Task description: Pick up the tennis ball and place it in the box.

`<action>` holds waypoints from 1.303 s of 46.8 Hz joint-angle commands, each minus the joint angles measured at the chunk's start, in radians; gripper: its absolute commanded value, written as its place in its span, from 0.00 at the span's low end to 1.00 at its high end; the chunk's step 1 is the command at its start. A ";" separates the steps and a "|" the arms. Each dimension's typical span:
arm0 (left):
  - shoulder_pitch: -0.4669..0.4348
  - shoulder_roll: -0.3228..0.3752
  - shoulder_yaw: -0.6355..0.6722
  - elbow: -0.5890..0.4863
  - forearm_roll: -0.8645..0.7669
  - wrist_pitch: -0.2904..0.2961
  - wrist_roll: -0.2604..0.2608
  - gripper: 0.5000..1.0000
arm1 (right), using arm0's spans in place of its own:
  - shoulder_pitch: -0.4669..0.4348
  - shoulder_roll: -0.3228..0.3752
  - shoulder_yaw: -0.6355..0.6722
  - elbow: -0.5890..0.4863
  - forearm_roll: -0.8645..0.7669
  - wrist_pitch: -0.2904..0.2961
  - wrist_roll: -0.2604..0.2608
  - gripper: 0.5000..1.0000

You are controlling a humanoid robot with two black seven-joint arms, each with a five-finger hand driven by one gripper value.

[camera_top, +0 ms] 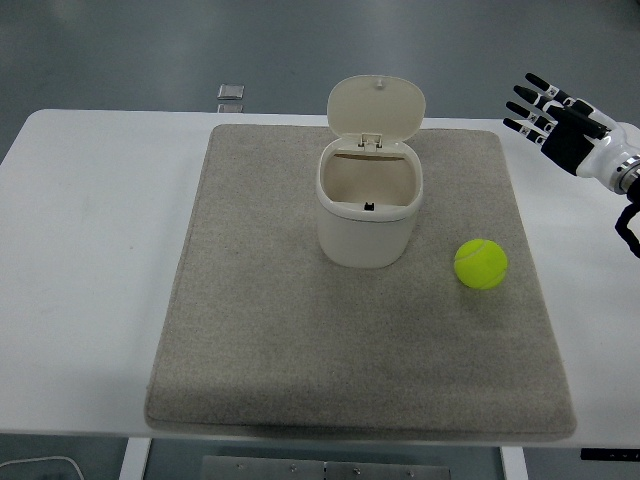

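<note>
A yellow-green tennis ball [481, 263] lies on the grey mat [270, 340], right of centre. The box is a cream bin [368, 205] with its hinged lid [376, 106] standing open, upright near the mat's back middle; its inside looks empty. My right hand [548, 115] hovers at the far right, above and behind the ball, well apart from it, with fingers spread and holding nothing. The left arm does not show.
The mat covers most of the white table [90, 230]. A small grey square object [231, 94] lies beyond the table's far edge at the back left. Bare tabletop runs along the left side.
</note>
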 commanded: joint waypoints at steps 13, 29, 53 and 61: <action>0.003 0.000 0.001 -0.002 0.000 0.000 0.000 0.98 | 0.000 0.000 0.000 -0.001 -0.001 0.000 0.000 0.84; 0.000 0.000 0.001 0.005 0.000 0.002 -0.002 0.98 | 0.003 -0.002 -0.003 -0.004 -0.003 0.014 0.002 0.84; 0.000 0.000 0.001 0.005 -0.002 0.002 -0.002 0.98 | 0.000 -0.002 -0.011 -0.009 -0.055 0.003 0.003 0.84; 0.000 0.000 0.001 0.005 -0.002 0.002 0.000 0.98 | -0.003 0.000 -0.014 -0.010 -0.076 0.008 0.005 0.84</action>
